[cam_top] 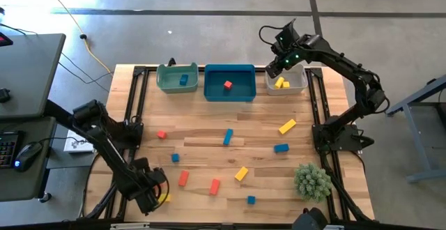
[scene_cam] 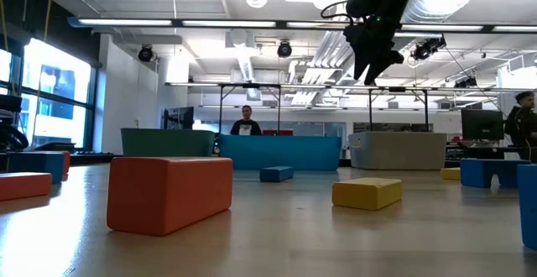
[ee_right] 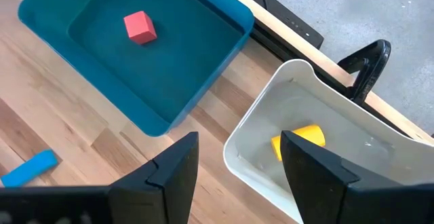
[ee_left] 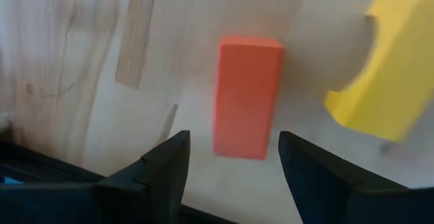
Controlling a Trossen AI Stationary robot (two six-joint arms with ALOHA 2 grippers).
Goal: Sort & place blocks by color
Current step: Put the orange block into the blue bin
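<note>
My left gripper (ee_left: 234, 144) (cam_top: 149, 198) points down near the table's near-left corner. It is open, with a finger on either side above a red bar block (ee_left: 247, 96) that lies flat on the wood. A yellow block (ee_left: 386, 68) (cam_top: 165, 197) lies close beside it. The arm covers the red bar in the high view. My right gripper (ee_right: 239, 142) (cam_top: 280, 64) (scene_cam: 373, 63) hangs open and empty high over the grey-white bin (cam_top: 301, 87), which holds yellow blocks (cam_top: 281, 83). A red cube (cam_top: 228, 85) lies in the blue bin (cam_top: 212, 90). A blue block (cam_top: 184, 80) lies in the teal bin (cam_top: 167, 85).
Loose blocks lie across the wood: red ones (cam_top: 183, 178) (cam_top: 214, 186) (cam_top: 162, 134), blue ones (cam_top: 228, 137) (cam_top: 281, 148) (cam_top: 251, 199) and yellow ones (cam_top: 241, 173) (cam_top: 287, 126). A spiky green plant (cam_top: 312, 181) stands at the near right. People stand in the room beyond the table.
</note>
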